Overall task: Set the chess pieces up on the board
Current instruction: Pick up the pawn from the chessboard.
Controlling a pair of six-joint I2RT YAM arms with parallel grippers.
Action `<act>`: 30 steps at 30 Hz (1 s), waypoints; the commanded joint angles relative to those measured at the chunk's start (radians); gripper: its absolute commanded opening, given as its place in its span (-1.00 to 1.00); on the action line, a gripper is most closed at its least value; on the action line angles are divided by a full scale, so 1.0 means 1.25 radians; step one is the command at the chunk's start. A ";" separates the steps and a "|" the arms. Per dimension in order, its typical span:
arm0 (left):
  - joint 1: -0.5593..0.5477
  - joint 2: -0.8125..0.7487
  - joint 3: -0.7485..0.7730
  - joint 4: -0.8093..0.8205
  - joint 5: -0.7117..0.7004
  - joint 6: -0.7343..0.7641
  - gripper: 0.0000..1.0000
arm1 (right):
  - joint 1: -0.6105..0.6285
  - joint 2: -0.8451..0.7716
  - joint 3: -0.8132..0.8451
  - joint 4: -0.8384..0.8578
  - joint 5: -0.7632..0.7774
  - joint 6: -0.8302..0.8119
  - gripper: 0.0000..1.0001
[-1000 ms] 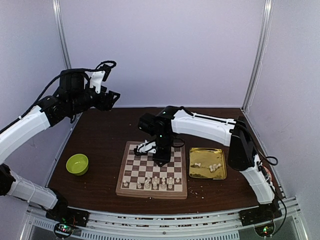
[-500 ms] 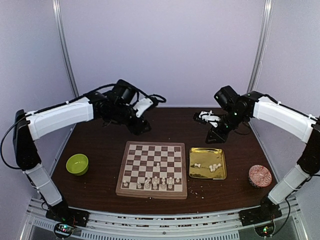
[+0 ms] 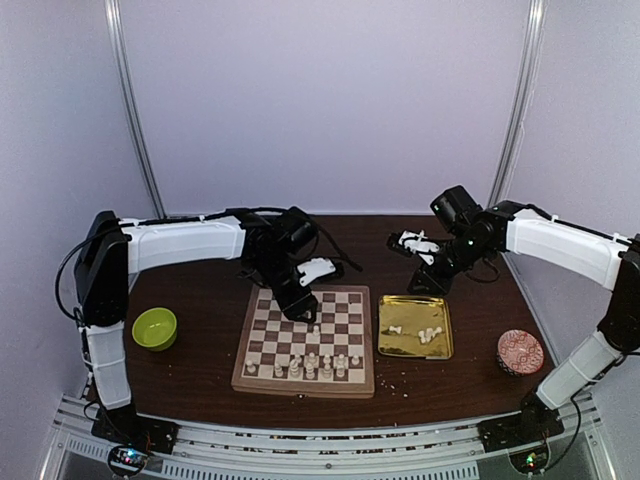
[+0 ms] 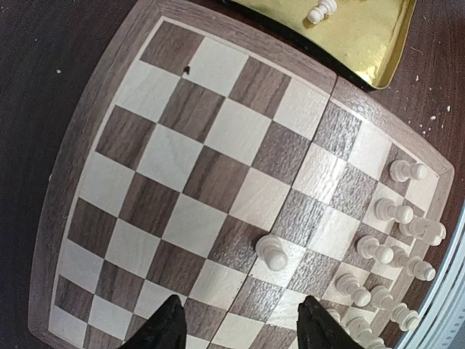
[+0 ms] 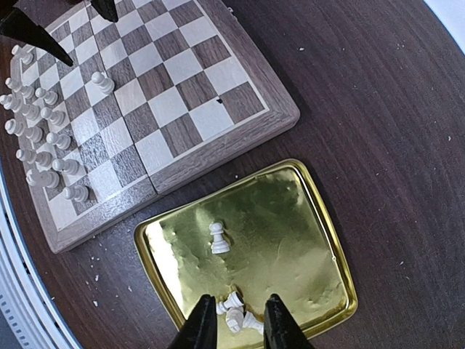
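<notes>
In the top view, the board [image 3: 345, 320] is seen at the middle of the table. Two rows of chess pieces [image 3: 310, 365] are stood along the board's near edge, and a lone pawn [image 3: 316, 329] is set toward the board's centre. Just beside the board's right edge a gold tray [image 3: 410, 346] is placed, and a few white pieces are left in it. A green bowl [image 3: 154, 328] is seen well apart from the board's left edge. The left gripper [image 3: 310, 318] is held over the board's far half. The right gripper [image 3: 426, 287] is held beyond the board's far right corner.

In the left wrist view, the left gripper's claw is seen spread, with nothing between its tips. The lone pawn is stood upright on a light square just ahead of them.

In the right wrist view, the right gripper's claw is parted only narrowly and nothing is pinched. Directly under it, a pawn [image 5: 218, 238] lying on its side and a small heap of toppled pieces [image 5: 236, 314] are seen in the tray beside the board.

The task is judged well past half done. The tray's pieces remain to be brought over, and the lone pawn probably needs moving to its rank.
</notes>
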 commanded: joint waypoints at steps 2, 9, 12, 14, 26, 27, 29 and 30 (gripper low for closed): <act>-0.017 0.036 0.048 -0.009 0.021 -0.001 0.02 | -0.004 0.001 0.008 0.012 -0.008 -0.011 -0.55; -0.026 0.081 0.077 -0.021 0.003 0.004 -0.11 | -0.003 0.008 0.008 0.008 -0.006 -0.016 -0.55; -0.029 0.092 0.085 -0.025 0.000 0.008 -0.16 | -0.004 0.014 0.010 0.006 -0.008 -0.018 -0.55; -0.029 0.097 0.087 -0.024 -0.003 0.009 -0.18 | -0.003 0.019 0.011 0.004 -0.009 -0.018 -0.55; -0.031 0.131 0.105 -0.052 -0.010 0.025 -0.42 | -0.004 0.030 0.014 0.000 -0.008 -0.020 -0.55; -0.031 0.132 0.106 -0.054 -0.011 0.026 -0.43 | -0.003 0.031 0.014 -0.001 -0.008 -0.021 -0.55; -0.031 0.135 0.106 -0.061 -0.012 0.029 -0.51 | -0.003 0.033 0.014 -0.002 -0.008 -0.021 -0.55; -0.031 0.135 0.107 -0.065 -0.011 0.031 -0.57 | -0.004 0.033 0.014 -0.002 -0.009 -0.021 -0.55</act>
